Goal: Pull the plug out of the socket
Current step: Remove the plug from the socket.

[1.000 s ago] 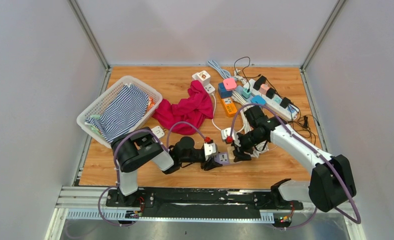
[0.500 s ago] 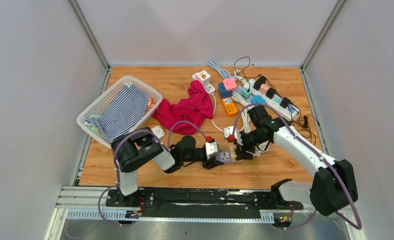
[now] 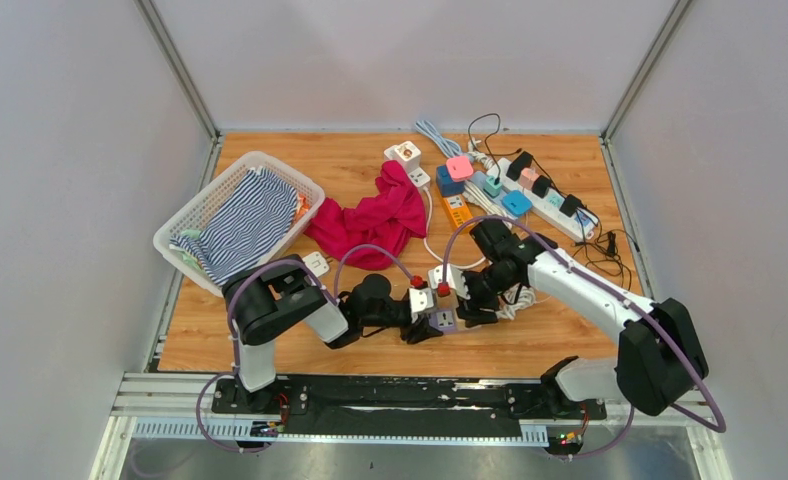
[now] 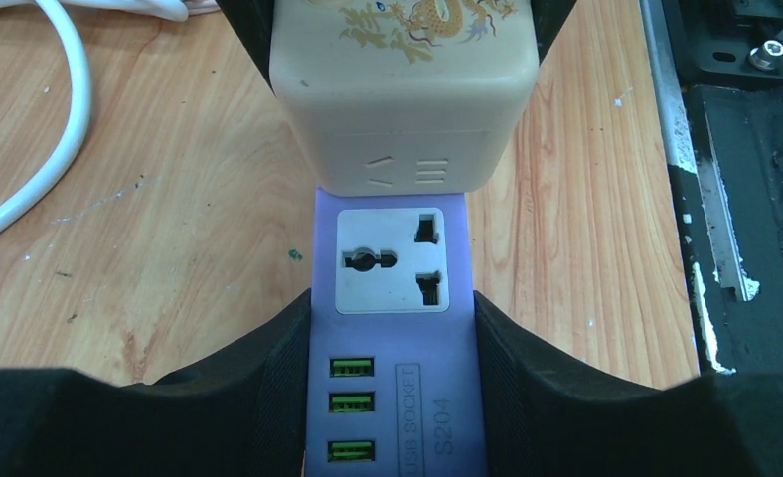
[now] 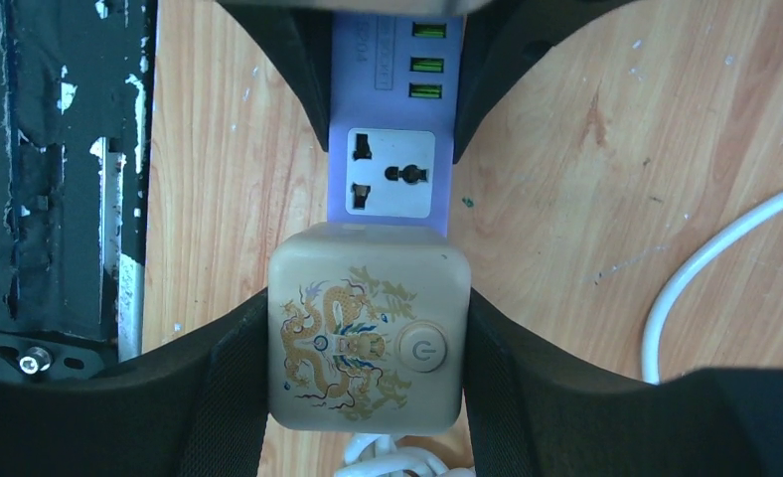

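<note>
A purple USB socket strip lies on the wooden table, and my left gripper is shut on its sides. A beige cube plug with a dragon print and a power button sits over the strip's far end. My right gripper is shut on the cube's sides. The cube also shows in the left wrist view, covering the strip's end; its pins are hidden. In the top view the two grippers meet at the table's front middle, left and right, with the purple strip between them.
A white basket with a striped cloth stands at the left. A red cloth lies mid-table. Several power strips, adapters and cables crowd the back right. White cable loops beside the cube. A black rail runs along the near edge.
My right gripper has moved down a little, up against the left gripper and over the purple strip's end. The left gripper has stayed about where it was, still shut on the strip.
</note>
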Controlling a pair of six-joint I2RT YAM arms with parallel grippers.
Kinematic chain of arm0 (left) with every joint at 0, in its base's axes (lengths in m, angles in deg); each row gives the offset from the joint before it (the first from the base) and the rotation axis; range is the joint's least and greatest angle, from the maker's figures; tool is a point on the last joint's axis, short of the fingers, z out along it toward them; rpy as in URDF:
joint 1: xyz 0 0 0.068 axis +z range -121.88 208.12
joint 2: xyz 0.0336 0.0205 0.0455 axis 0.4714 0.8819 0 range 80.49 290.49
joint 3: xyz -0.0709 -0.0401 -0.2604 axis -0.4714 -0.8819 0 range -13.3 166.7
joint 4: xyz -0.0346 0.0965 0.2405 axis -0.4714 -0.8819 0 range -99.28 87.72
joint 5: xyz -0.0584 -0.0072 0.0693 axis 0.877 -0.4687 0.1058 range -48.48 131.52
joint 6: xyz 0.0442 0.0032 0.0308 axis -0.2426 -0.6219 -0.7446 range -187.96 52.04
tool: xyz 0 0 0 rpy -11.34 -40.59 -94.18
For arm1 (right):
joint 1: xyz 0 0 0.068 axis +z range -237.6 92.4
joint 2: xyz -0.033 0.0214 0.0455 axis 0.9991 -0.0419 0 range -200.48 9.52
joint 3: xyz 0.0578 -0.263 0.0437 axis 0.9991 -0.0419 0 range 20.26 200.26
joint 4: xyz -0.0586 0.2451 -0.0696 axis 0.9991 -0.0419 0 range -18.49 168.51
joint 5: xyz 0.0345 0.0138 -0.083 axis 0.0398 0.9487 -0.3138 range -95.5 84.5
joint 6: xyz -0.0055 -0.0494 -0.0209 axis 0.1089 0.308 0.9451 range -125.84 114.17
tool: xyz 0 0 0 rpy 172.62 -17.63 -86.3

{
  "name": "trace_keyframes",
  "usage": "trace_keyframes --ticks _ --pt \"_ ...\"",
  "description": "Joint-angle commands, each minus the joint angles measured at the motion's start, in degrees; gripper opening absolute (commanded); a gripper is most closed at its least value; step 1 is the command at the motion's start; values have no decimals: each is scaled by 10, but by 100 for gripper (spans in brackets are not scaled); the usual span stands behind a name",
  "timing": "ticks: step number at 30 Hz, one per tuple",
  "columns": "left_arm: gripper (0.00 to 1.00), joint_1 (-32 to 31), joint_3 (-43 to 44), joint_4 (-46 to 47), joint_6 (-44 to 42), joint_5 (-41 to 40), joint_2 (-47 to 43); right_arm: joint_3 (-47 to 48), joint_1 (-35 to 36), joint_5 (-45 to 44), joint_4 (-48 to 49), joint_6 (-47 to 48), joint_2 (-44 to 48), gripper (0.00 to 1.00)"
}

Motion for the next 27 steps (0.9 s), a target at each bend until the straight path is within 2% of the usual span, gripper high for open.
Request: trace_keyframes --ticks 1,3,5,7,9,14,18,22,24,27 --pt "0 -5 9 22 -23 0 6 16 -23 -12 30 -62 6 0" --pt "0 -5 10 22 -23 2 6 10 -63 6 30 -64 24 0" --pt "0 -5 10 20 -24 2 6 -5 -71 44 20 -28 41 0" --pt "0 -5 9 22 -23 2 6 -15 -61 116 -21 39 53 0" --pt "0 -5 6 25 -20 1 4 -17 -33 142 -53 82 52 0" --pt "0 -5 8 26 -18 -3 6 -31 -5 114 -23 79 47 0" --pt "0 -5 11 23 -18 1 7 -32 -2 50 4 47 44 0" --pt "0 -4 6 29 -16 0 4 -11 -41 -32 20 0 51 0" --pt "0 -4 6 28 -15 1 5 -7 -70 -10 20 -12 66 0" --pt "0 -4 12 22 -14 5 8 -25 -63 82 -11 44 76 0"
